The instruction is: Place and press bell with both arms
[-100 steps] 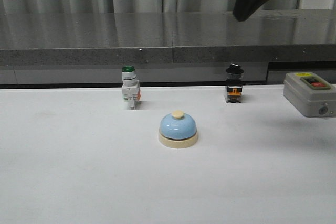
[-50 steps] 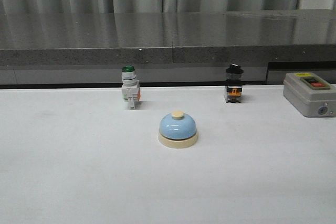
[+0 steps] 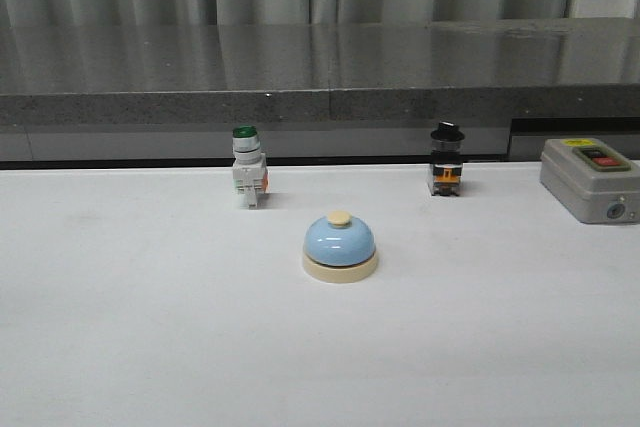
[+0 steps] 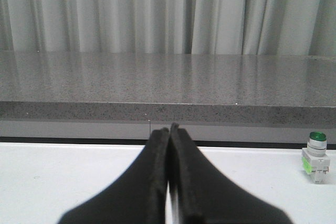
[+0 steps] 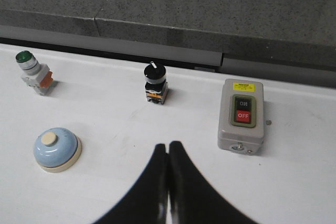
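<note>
1. In the front view, the bell (image 3: 340, 246) stands upright on the white desk (image 3: 130, 347), near the middle of it, a little closer to the far edge than to the near edge. Its light-blue dome sits on a cream base and the cream button is on top. Nothing touches it.
2. In the same view, the green-capped switch (image 3: 247, 165) stands near the far edge, behind the bell and to the left of it. The black-capped switch (image 3: 446, 159) stands near the far edge too, behind the bell and to the right. Both are well apart from the bell. A grey control box (image 3: 590, 179) lies at the right edge of the desk. No arm and no gripper shows in this view.
3. In the left wrist view, the left gripper (image 4: 169, 129) is seen above the desk, and its two black fingers are pressed together with nothing between them. The green-capped switch (image 4: 316, 150) stands near the far edge of the desk. The bell is outside this picture.
4. In the right wrist view, the right gripper (image 5: 168, 148) has its fingers pressed together as well, and it holds nothing. The bell (image 5: 56, 149) stands on the desk well apart from the fingertips. Along the far edge stand the green-capped switch (image 5: 32, 70) and the black-capped switch (image 5: 155, 84). The grey control box (image 5: 241, 115), with a red button marked OFF, lies near the gripper but does not touch it.
</note>
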`<action>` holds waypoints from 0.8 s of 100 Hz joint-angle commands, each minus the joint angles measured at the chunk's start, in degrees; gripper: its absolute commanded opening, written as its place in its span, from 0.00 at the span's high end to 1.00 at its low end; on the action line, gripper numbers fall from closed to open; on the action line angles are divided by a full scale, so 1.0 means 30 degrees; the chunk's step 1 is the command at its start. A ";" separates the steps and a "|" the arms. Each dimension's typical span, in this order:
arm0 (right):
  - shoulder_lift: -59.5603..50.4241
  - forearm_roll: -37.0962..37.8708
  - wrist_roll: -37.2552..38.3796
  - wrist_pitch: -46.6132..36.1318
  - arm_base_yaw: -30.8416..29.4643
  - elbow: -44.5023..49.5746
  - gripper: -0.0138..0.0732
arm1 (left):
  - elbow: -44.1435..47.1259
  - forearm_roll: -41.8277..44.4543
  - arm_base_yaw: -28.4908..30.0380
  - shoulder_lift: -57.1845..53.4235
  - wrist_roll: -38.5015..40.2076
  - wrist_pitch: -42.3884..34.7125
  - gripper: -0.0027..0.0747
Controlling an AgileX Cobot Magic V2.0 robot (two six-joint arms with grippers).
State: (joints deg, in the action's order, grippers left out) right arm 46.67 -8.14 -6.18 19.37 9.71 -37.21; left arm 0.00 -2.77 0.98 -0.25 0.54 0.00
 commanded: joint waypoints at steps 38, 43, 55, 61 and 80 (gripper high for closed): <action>-0.0162 -0.0016 -0.0040 -0.1188 -0.0100 -0.0449 0.91 | 0.0815 -0.0193 0.0042 -0.0591 0.0192 -0.1440 0.99; -0.0162 -0.0016 -0.0040 -0.1188 0.0025 -0.0449 0.91 | 0.0815 -0.0193 0.0042 -0.0591 0.0192 -0.1440 0.99; -0.0162 -0.0016 -0.0040 -0.1445 0.0124 -0.0208 0.91 | 0.0815 -0.0193 0.0042 -0.0591 0.0192 -0.1440 0.99; -0.0162 -0.0016 -0.0040 -0.1718 0.0124 -0.0101 0.91 | 0.0815 -0.0193 0.0042 -0.0591 0.0192 -0.1440 0.99; -0.0446 0.0602 -0.0040 -0.2256 0.0124 -0.0079 0.91 | 0.0815 -0.0193 0.0042 -0.0591 0.0192 -0.1440 0.99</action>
State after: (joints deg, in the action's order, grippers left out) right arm 46.67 -7.90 -6.18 17.83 10.14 -36.16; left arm 0.00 -2.77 0.98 -0.25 0.54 0.00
